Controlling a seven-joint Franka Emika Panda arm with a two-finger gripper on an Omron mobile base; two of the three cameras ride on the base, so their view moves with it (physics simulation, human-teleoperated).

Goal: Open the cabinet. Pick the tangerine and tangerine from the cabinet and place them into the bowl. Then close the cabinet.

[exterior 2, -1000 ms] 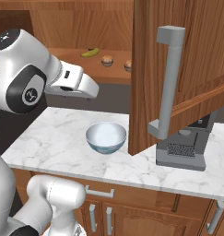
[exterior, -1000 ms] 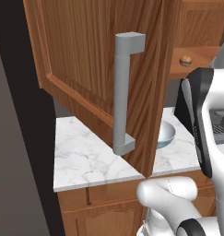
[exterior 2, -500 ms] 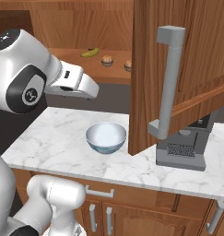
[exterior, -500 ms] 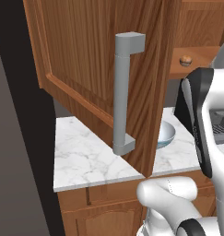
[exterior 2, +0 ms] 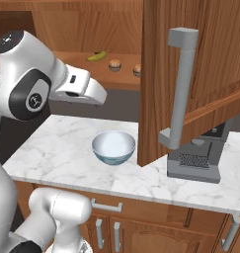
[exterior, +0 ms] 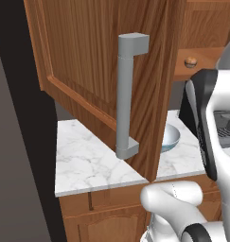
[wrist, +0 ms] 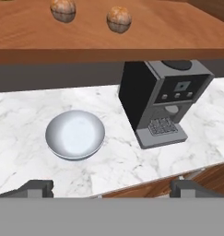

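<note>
The cabinet stands open, its left door and right door swung far out toward me. Two tangerines rest on the cabinet shelf; in the right base view they sit around the middle of the shelf's depth. The bowl lies on the marble counter below them, with nothing in it. My gripper is open and holds nothing. It hovers in front of the counter, higher than the bowl and about level with the shelf, angled down toward the counter.
A black coffee machine stands on the counter right of the bowl. A banana lies on the shelf left of the tangerines. The doors' long grey handles jut into the space either side of my arm.
</note>
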